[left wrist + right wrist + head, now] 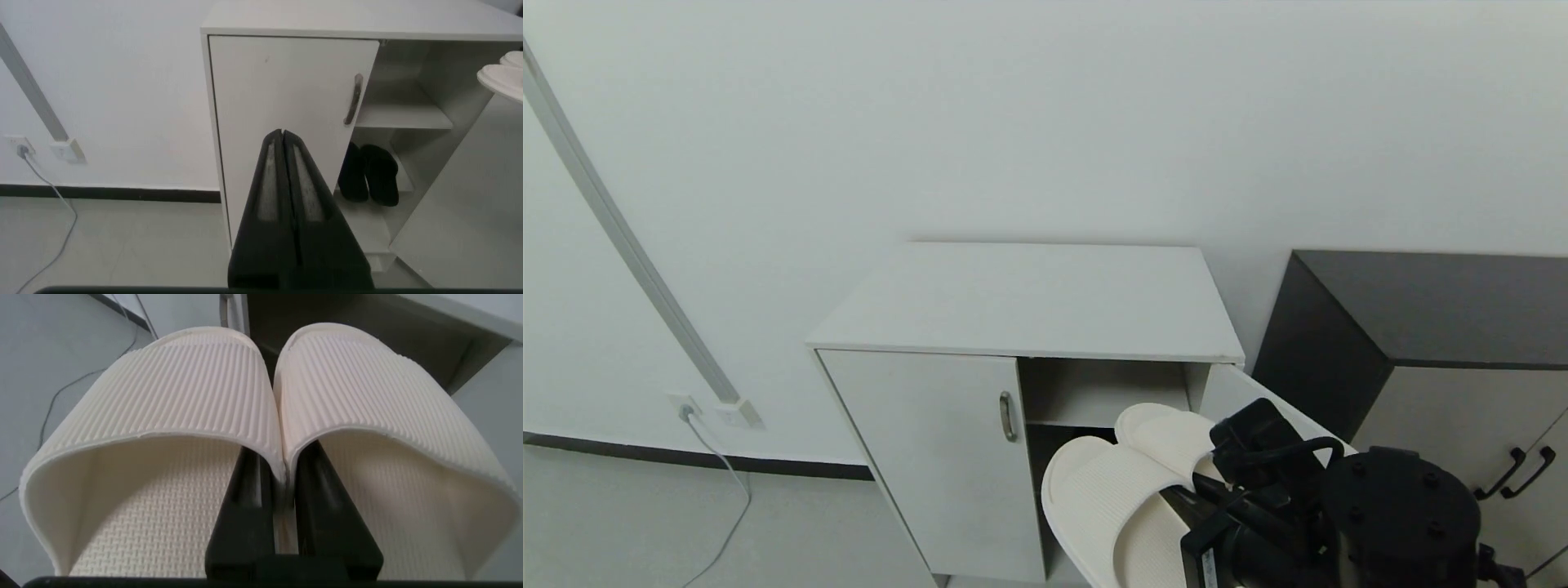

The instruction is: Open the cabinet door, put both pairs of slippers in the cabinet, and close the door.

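Observation:
A white cabinet (1029, 302) stands against the wall, its left door (931, 457) closed and its right door (1258, 400) swung open. A pair of cream ribbed slippers (1123, 482) hangs in front of the open compartment, with my right gripper (282, 469) shut on their touching inner edges. Black slippers (369, 173) lie on the lower shelf inside the cabinet. My left gripper (283, 139) is shut with nothing in it, out in front of the closed left door (286, 98). The cream slippers' toes (502, 75) appear beside the open compartment in the left wrist view.
A dark cabinet (1421, 327) with black handles stands to the right of the white one. A wall socket (686, 406) with a cable and a slanted grey conduit (621, 237) are on the left wall. Bare floor (686, 531) lies left of the cabinet.

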`<state>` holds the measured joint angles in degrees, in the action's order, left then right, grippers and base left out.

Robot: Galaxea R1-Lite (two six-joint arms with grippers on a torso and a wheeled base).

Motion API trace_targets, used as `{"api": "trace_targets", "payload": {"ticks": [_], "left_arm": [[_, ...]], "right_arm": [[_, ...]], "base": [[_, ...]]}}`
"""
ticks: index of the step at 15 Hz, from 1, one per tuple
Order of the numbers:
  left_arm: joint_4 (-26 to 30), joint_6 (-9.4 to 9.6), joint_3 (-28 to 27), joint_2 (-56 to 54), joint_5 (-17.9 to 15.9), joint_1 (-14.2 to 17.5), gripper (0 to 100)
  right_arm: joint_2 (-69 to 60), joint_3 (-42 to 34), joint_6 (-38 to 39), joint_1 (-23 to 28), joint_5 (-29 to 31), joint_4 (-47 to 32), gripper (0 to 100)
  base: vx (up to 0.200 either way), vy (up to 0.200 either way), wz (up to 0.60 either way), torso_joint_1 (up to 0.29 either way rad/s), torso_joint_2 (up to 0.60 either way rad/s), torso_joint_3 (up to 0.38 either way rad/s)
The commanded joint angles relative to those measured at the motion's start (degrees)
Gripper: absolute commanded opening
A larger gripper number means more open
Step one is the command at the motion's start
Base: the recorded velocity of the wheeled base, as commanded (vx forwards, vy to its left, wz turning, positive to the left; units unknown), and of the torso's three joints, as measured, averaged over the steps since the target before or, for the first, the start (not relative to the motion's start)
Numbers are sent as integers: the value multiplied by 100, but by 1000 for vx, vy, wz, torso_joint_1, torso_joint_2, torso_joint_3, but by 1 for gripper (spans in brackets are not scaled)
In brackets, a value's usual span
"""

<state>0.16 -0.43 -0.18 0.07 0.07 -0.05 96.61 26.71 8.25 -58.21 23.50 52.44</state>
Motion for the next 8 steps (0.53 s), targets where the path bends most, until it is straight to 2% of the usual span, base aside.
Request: {"api": "trace_targets", "payload": {"ticks": [1,8], "left_arm": [[2,-1,1,1,1,-4,0],[2,-1,1,1,1,-4,0]], "right_arm": [[42,1,1,-6,5,3,0],[130,-43,10,-24,-4,38,0]], "base": [[0,0,0,-232,535,305],[0,0,0,-229,540,313]]}}
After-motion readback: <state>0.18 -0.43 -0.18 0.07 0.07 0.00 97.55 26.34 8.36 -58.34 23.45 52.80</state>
